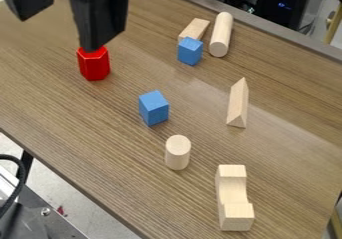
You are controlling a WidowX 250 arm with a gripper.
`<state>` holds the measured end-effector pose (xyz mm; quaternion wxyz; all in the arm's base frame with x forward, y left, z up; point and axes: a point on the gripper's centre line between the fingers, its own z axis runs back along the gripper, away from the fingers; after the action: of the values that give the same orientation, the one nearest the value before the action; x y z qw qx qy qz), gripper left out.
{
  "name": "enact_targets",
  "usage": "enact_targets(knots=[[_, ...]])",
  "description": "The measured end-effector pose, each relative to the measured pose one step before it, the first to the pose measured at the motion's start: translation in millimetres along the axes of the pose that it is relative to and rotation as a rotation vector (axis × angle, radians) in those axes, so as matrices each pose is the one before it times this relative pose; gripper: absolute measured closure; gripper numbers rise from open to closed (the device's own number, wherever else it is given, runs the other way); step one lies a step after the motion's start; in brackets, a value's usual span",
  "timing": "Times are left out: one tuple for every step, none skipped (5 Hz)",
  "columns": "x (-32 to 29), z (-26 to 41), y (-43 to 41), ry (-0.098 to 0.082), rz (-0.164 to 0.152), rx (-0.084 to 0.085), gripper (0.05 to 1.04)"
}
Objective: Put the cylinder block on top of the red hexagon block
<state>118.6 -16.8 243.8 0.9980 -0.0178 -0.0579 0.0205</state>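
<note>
Cam view: black two-finger gripper point(59, 33) at upper L, fingers wide apart, nothing btwn. One tip overlaps top edge of glossy red hexagonal block point(94, 64); can't tell if touching. Short, smooth pale-wood cylinder block point(178, 153) stands upright on brown wood-grain table point(100, 133), lower mid, near matte blue cube point(153, 108). Stack n/y made; prob. all left: grasp, lift, carry, place, release.
</note>
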Motion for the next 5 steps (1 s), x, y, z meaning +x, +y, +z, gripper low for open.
enact_targets(knots=[[-1.02,-3.38,0.47,0.0104,0.0005,0.0032,0.086],[1.73,-19.81,-9.71,-0.0115,-0.0555,0.0073,0.086],[4.81,-20.57,-9.9,-0.0318,-0.0441,-0.0081,0.086],[7.84,-24.12,-4.92,-0.0144,-0.013,-0.0193,0.086],[6.46,-26.62,1.5,-0.0232,0.0187,0.0115,0.086]])
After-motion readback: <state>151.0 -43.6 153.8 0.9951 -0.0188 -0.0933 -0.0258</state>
